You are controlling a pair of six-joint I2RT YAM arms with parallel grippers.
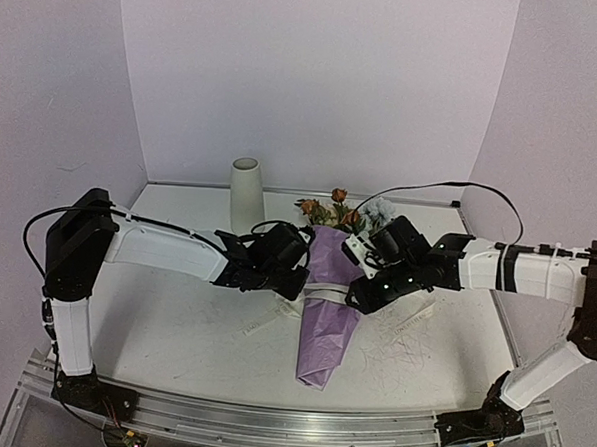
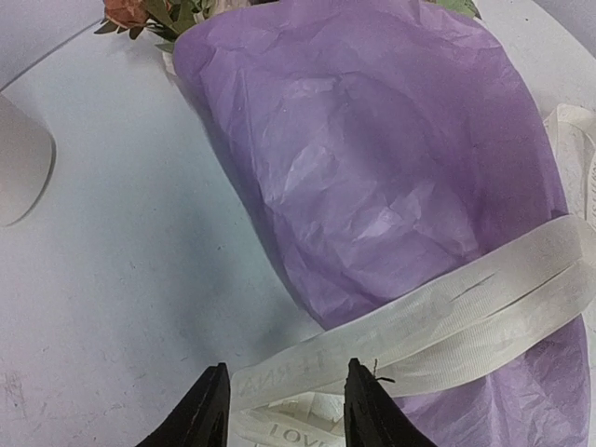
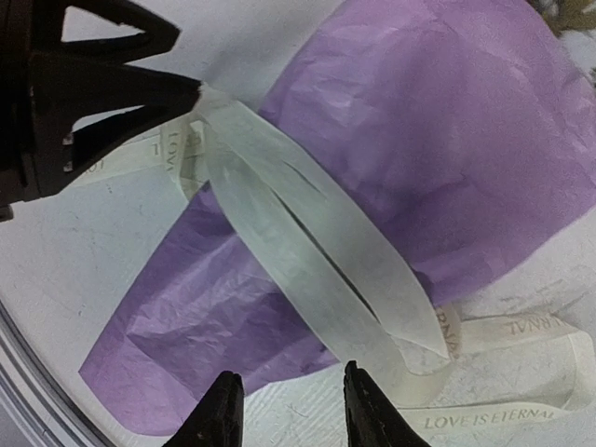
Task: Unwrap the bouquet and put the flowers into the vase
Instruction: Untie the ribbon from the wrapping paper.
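Note:
The bouquet [image 1: 326, 310] lies flat on the table, a lilac paper cone [image 2: 372, 168] with its tip toward the near edge. The flowers [image 1: 337, 211] stick out at the far end. A cream ribbon [image 2: 466, 307] still bands the paper [image 3: 447, 140]. My left gripper [image 1: 295, 280] is at the bouquet's left side, open [image 2: 284, 410], with a ribbon strand lying between its fingers. My right gripper [image 1: 360, 289] is at the right side, open [image 3: 291, 410] over the paper's edge, the ribbon loop [image 3: 307, 242] just past its right finger. The off-white vase [image 1: 245, 193] stands upright at the back left.
Loose printed ribbon tails trail over the table on both sides of the bouquet [image 1: 258, 327] [image 3: 503, 410]. A black cable [image 1: 431, 185] runs along the back right. The metal rail [image 1: 268, 422] marks the near edge. Lilac walls close in the back and both sides.

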